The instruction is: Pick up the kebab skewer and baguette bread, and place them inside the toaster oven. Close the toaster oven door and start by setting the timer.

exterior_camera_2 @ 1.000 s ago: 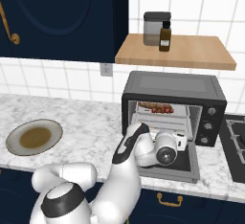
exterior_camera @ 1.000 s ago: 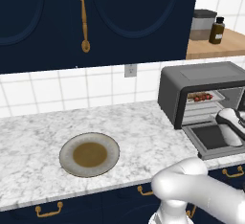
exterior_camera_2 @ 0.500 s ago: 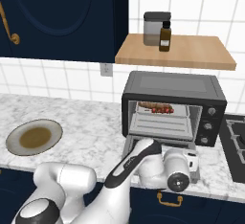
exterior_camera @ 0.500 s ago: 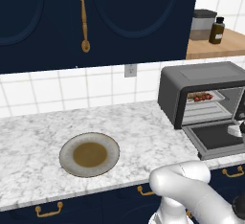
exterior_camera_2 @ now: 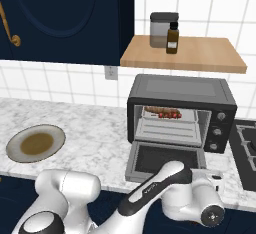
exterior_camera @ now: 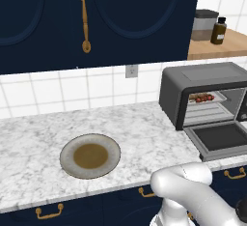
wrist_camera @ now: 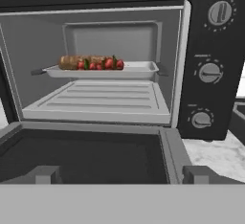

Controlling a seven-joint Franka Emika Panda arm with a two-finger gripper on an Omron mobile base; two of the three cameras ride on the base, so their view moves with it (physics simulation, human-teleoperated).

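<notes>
Skewer (wrist_camera: 102,63) and bread (wrist_camera: 72,61) are seen lying together on the tray (wrist_camera: 139,68) inside the oven (exterior_camera_2: 181,94), at 10 o'clock in the hand view. Loading is judged done; door closing is the step in hand. The door (wrist_camera: 83,157) is dropped flat, open, over the bench (exterior_camera: 144,128) edge. Fingers are open and empty. Next, the door's front edge must be caught from below, lifted shut, then the timer knob (wrist_camera: 200,119) at 3 o'clock is turned.

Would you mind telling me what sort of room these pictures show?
It is a rendered home kitchen, judging by the marble counter, the navy cabinets above a tiled wall, and the toaster oven standing open beside a stove.
</notes>
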